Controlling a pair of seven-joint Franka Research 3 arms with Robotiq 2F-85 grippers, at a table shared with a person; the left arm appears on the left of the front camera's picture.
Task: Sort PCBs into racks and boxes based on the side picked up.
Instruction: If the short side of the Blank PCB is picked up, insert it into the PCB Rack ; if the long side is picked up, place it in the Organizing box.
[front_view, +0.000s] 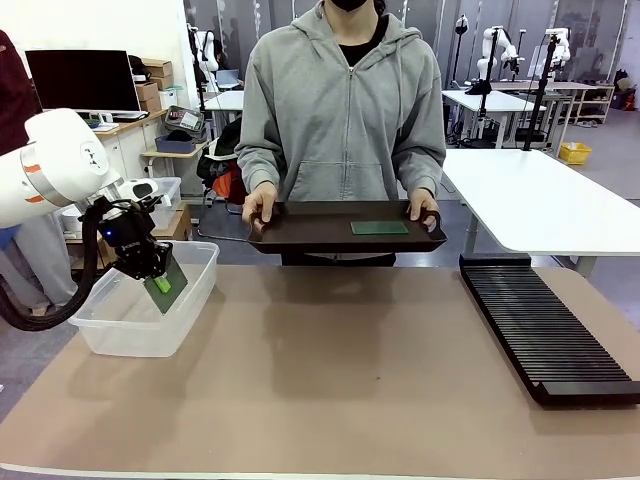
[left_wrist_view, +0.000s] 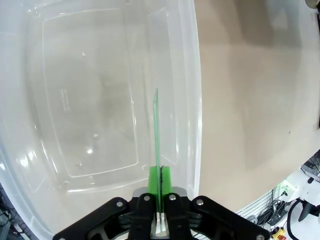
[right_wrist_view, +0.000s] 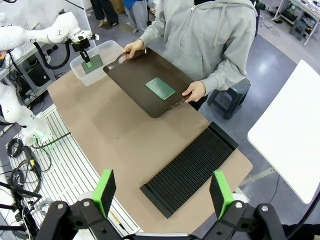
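The left claw (left_wrist_view: 160, 176) is clenched on a PCB (left_wrist_view: 156, 125), its green pads (left_wrist_view: 167, 180) pinching the board's near edge. From the wrist, the board shows edge-on as a thin green line running straight out from the fingertips. Below and around it is the tub (left_wrist_view: 192, 75). The board hangs inside the rim, close to one long wall and over the clear bottom. Whether it touches that bottom I cannot tell. In the front view the board hangs tilted from the claw. Past the tub wall beside the claw lies bare brown worktop (left_wrist_view: 250, 100).

The right claw (right_wrist_view: 163, 192) is released, its fingers spread wide with nothing between them, high above the worktop's near edge. Just ahead of and below it lies the rack (right_wrist_view: 190, 170), flat on the worktop with its slots running crosswise. Farther out from this claw, a person (right_wrist_view: 215, 35) holds a dark tray (right_wrist_view: 130, 75) at the worktop's far edge, with one of the hands (right_wrist_view: 196, 91) on each end. A second PCB (right_wrist_view: 160, 88) lies flat near the tray's middle, well apart from both claws. The tub corner, with the left claw over it, is about as far out, off to one side.
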